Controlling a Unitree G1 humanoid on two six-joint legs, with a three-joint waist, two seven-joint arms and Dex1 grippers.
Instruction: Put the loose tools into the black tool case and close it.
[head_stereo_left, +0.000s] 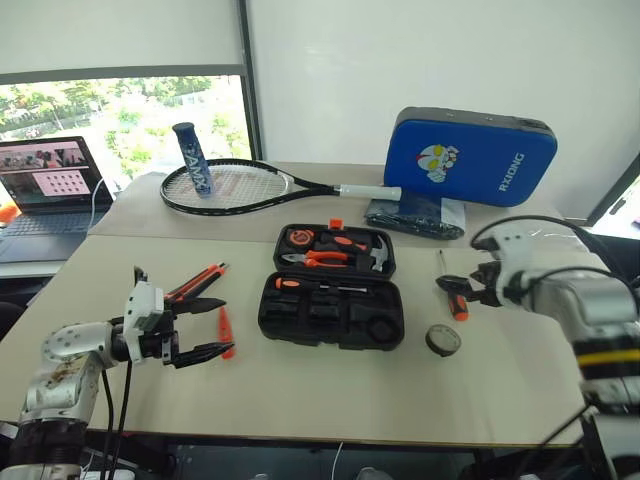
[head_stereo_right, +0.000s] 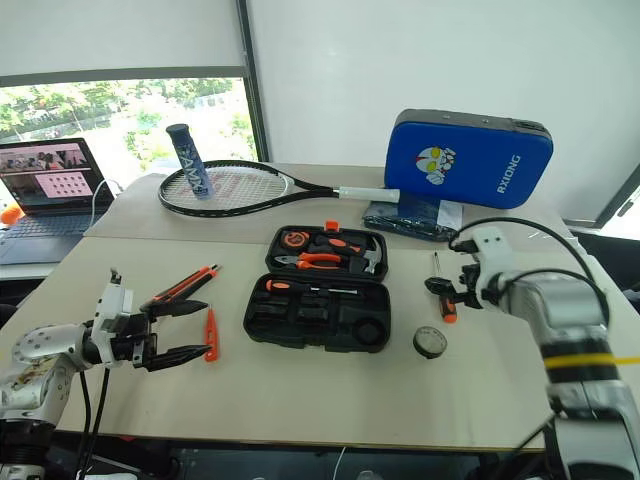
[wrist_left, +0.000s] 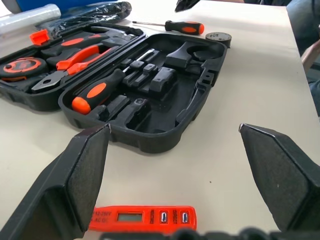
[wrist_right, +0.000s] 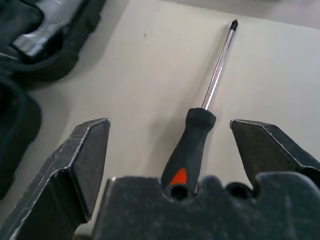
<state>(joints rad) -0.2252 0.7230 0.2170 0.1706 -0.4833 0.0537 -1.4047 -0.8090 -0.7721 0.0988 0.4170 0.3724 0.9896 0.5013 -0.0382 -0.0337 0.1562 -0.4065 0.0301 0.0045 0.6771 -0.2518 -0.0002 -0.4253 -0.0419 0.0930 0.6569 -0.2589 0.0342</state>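
Note:
The black tool case (head_stereo_left: 380, 335) lies open mid-table, with one orange-and-black screwdriver (wrist_left: 95, 92) set in its front half. A second screwdriver (wrist_right: 192, 140) lies on the table right of the case. My right gripper (head_stereo_left: 458, 290) is open and straddles its handle, one finger (wrist_right: 82, 155) on each side without touching it. The small black tape roll (head_stereo_left: 442, 340) sits just in front of it. Left of the case lie the utility knife (head_stereo_left: 197, 283) and the orange tester screwdriver (wrist_left: 142, 217). My left gripper (head_stereo_left: 215, 327) hovers open over the tester, holding nothing.
The case's far half holds a hammer (head_stereo_left: 372, 255), pliers (head_stereo_left: 325, 258) and a tape measure (head_stereo_left: 300, 238). Behind it are a tennis racket (head_stereo_left: 230, 185), a blue padded rectangle (head_stereo_left: 470, 155) and a dark bag (head_stereo_left: 415, 215). A laptop (head_stereo_left: 45, 185) stands at the far left.

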